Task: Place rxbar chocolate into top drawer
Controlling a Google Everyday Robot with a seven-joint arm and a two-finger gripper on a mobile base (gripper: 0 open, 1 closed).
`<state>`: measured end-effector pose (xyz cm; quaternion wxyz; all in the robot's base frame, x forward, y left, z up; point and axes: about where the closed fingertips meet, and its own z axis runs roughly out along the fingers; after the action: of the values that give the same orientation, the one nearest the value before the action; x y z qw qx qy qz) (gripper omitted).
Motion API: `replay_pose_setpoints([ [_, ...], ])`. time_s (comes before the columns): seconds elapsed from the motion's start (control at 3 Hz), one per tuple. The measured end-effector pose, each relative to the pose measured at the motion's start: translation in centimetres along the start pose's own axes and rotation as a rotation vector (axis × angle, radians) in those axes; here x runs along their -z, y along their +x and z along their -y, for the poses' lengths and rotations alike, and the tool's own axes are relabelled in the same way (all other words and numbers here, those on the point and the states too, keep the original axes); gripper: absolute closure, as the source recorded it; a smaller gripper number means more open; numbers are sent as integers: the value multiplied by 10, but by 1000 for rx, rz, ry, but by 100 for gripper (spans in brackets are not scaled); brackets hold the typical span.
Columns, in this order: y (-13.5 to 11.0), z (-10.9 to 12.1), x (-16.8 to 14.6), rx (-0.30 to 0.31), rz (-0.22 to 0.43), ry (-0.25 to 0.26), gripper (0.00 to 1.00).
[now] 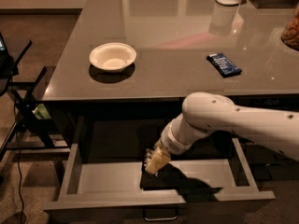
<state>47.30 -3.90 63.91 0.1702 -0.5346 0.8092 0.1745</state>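
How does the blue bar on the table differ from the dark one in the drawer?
The blue-wrapped bar is blue with pale lettering; the rxbar chocolate looks black. The blue-wrapped bar lies on the table top, untouched; the rxbar chocolate sits inside the open top drawer, directly under the end effector. Both are small, flat bars.

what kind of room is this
Likely an office kitchenette or break room: a grey counter holding a white bowl and a blue snack bar, with an open drawer beneath it, where the robot's hand hangs low inside.
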Motion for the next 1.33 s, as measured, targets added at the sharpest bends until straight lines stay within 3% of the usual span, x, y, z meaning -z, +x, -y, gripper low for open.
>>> replay_pose_setpoints([
  [0.33,-34,25,-20,20,6,5,100],
  [0.67,-34,25,-20,20,5,5,100],
  [1.33,-34,25,-20,20,5,5,58],
])
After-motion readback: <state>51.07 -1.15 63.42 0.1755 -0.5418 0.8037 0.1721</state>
